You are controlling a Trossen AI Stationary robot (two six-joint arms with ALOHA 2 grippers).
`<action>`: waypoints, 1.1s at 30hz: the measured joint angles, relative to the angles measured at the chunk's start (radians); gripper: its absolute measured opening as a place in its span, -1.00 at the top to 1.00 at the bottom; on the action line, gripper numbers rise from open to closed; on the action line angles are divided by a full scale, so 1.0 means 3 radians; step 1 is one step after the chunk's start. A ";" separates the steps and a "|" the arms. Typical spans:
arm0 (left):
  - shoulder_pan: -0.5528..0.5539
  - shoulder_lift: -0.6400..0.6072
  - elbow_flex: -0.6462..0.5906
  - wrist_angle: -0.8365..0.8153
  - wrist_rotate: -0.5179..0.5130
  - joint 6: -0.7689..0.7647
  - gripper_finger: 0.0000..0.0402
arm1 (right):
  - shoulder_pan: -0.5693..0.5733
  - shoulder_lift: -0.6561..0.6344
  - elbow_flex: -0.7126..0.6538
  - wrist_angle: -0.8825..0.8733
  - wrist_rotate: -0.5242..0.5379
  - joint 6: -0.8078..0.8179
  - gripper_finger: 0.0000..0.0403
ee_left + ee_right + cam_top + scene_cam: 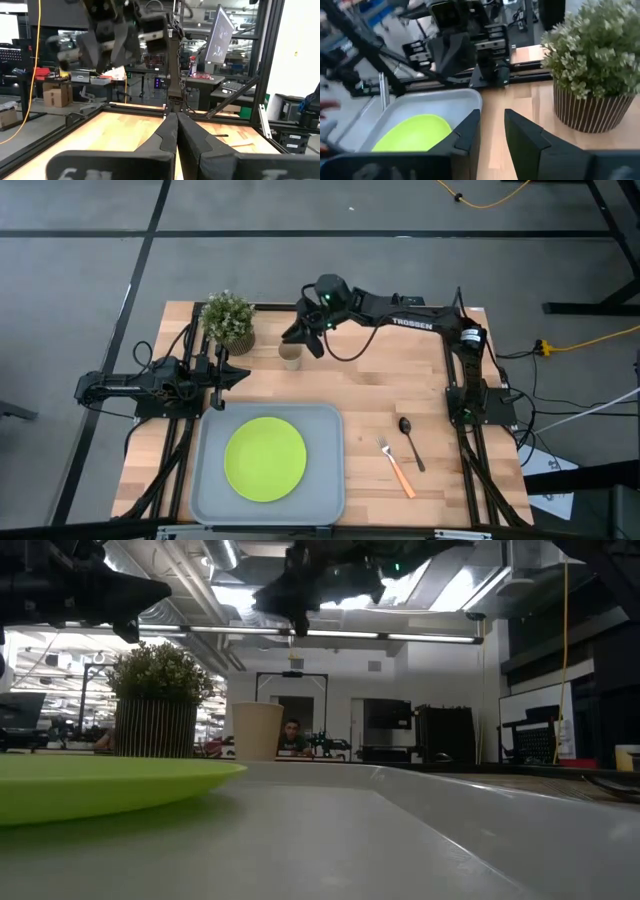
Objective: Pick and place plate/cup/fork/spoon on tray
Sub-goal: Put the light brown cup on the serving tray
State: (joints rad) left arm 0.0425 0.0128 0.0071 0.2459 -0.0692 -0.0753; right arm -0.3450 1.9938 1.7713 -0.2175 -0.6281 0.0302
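The lime-green plate point(265, 458) lies flat on the grey-blue tray point(335, 480) at the table's near left. The tan cup point(291, 357) stands upright on the wood beyond the tray, beside the potted plant. In the low view the cup point(257, 730) shows with my right gripper point(295, 605) above it. My right gripper point(305, 338) is open and empty, just on the far side of the cup. The orange-handled fork point(397, 465) and the dark spoon point(410, 442) lie on the table right of the tray. My left gripper point(235, 375) is shut and waits at the tray's far left corner.
A potted green plant point(229, 320) stands at the far left, close to the cup and to my right gripper; it fills one side of the right wrist view point(590, 60). Bare wood lies between the tray and the fork.
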 joint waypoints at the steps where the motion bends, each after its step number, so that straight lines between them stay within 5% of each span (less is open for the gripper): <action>1: -0.0001 0.0000 0.0001 0.0000 0.0000 0.0000 1.00 | 0.0000 0.0000 0.0142 -0.0203 0.0005 -0.0101 0.54; 9: 0.0000 0.0000 0.0001 0.0000 0.0000 0.0000 1.00 | 0.0102 -0.0006 0.1218 -0.1476 0.1154 -0.0970 0.54; 16: -0.0001 0.0000 0.0001 0.0000 0.0000 0.0000 1.00 | 0.0119 0.0102 0.1308 -0.1538 0.2397 -0.1262 0.54; 24: -0.0001 0.0000 0.0001 -0.0054 0.0000 0.0084 1.00 | 0.0079 0.0814 0.1291 -0.2058 0.2180 -0.1248 0.54; 33: 0.0003 0.0000 0.0001 -0.0186 -0.0095 0.0157 1.00 | 0.0334 0.0931 0.1503 -0.2170 0.2241 -0.1348 0.54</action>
State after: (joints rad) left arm 0.0433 0.0129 0.0074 0.1900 -0.0977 -0.0281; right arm -0.2450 2.2732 2.2222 -0.8686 0.0443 -0.3742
